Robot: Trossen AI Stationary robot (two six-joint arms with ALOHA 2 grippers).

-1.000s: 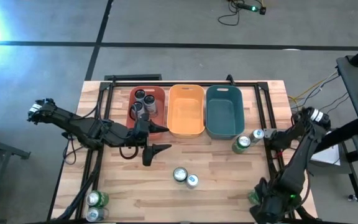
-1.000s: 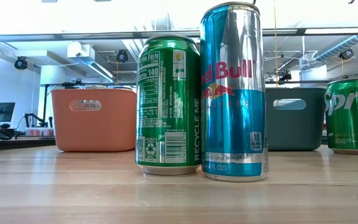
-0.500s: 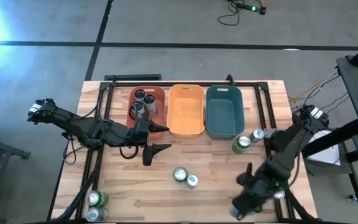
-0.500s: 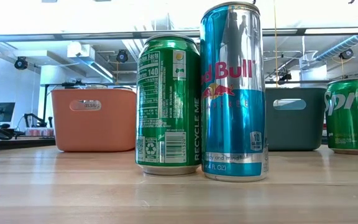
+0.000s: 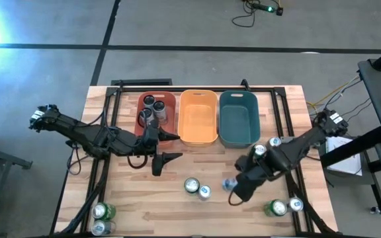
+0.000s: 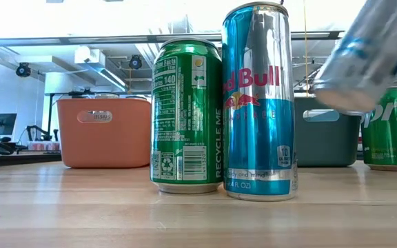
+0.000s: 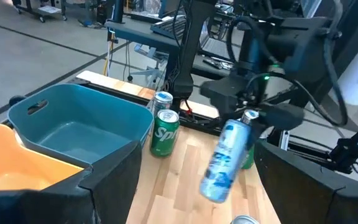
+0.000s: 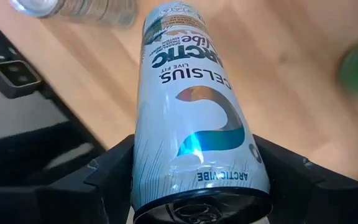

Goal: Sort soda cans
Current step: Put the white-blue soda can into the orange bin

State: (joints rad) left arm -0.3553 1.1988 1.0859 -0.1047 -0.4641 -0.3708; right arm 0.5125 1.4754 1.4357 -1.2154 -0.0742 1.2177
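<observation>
Three rectangular plastic tubs with rounded corners sit side by side at the far edge of the wooden plank tabletop (image 5: 177, 211): a red tub (image 5: 141, 104) holding a few dark cans (image 5: 154, 108), an orange-yellow tub (image 5: 198, 116) and a teal tub (image 5: 239, 118). The right pincer (image 5: 233, 190) hangs above the tabletop's middle, clamped around a slim pale-blue can (image 8: 194, 118) that is tilted in the air; its smooth cylinder carries the word Celsius and its black end faces the wrist camera, with a dark finger pressed to each side. In the left wrist view the same can (image 7: 224, 160) shows tipped, clear of the wood. Just beside it on the tabletop stand a green can (image 5: 191, 185) and a blue-and-silver can (image 5: 204, 192), touching each other; in the low view they fill the middle, glossy and upright, and the held can (image 6: 367, 55) crosses blurred in front of another green can (image 6: 389, 127) at the right. Two cans (image 5: 264, 147) stand near the teal tub's corner, two (image 5: 284, 207) near the right front edge, and two (image 5: 102, 219) at the left front corner. The left pincer (image 5: 167, 147) waits in front of the red tub, its fingers spread wide and holding nothing
</observation>
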